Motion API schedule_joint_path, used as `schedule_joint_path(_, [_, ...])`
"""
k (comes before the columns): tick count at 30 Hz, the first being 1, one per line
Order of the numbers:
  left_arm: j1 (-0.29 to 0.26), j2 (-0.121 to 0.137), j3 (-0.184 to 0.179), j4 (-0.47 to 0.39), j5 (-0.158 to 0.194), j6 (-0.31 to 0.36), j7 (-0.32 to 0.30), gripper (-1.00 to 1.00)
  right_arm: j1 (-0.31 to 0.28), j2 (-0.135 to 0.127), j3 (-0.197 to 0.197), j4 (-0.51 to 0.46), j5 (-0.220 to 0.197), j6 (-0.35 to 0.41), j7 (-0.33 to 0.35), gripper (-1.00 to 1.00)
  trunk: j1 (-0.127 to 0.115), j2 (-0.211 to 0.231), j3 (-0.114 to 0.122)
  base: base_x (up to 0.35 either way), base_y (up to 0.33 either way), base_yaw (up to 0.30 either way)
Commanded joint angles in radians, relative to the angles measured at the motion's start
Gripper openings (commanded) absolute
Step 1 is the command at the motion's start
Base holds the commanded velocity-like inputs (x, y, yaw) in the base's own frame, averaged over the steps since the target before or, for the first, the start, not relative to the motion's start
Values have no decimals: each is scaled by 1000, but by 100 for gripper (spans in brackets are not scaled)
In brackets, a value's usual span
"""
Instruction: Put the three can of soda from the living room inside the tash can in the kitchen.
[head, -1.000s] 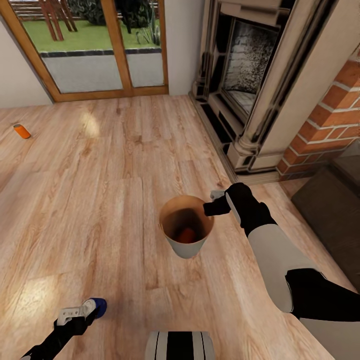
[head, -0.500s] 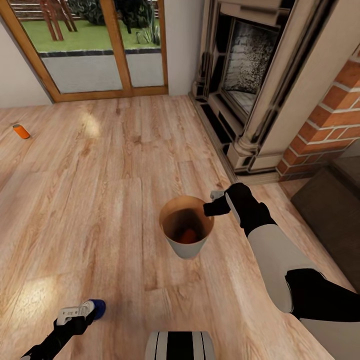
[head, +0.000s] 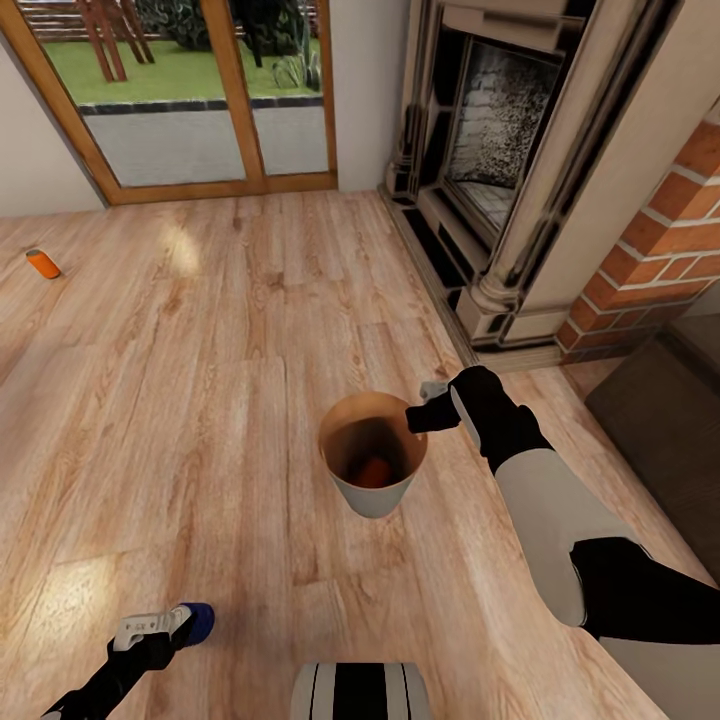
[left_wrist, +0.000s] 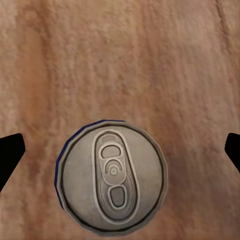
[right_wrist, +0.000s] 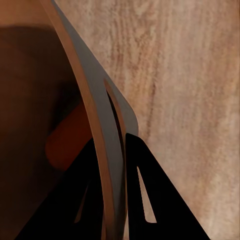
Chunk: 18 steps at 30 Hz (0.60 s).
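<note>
We hold the bin by its rim, blue can next.
Right gripper jaws pinch the wall; left gripper jaws gape, needing centring before closing.

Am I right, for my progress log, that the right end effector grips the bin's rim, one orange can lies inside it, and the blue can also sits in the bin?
Not quite: the blue can stands on the floor under the open left end effector, as the head view shows. The right end effector does grip the bin rim, with an orange can inside.
</note>
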Motion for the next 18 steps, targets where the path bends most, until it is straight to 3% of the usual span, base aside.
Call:
schedule_joint_path(1, [0, 0, 0, 0, 0, 0, 0, 100, 0, 0, -1, 0, -28, 5, 8, -100, 0, 0, 0, 0, 0, 0])
schedule_joint_path(4, [0, 0, 0, 0, 0, 1, -2, 100, 0, 1, -1, -1, -28, 5, 8, -100, 0, 0, 0, 0, 0, 0])
schedule_joint_path(11, [0, 0, 0, 1, -2, 2, -1, 100, 0, 1, -2, -1, -29, 5, 8, -100, 3, -2, -31, 0, 0, 0])
schedule_joint_path(18, [0, 1, 0, 0, 0, 0, -2, 100, 0, 2, 0, -2, -29, 5, 8, -100, 3, -2, -40, 0, 0, 0])
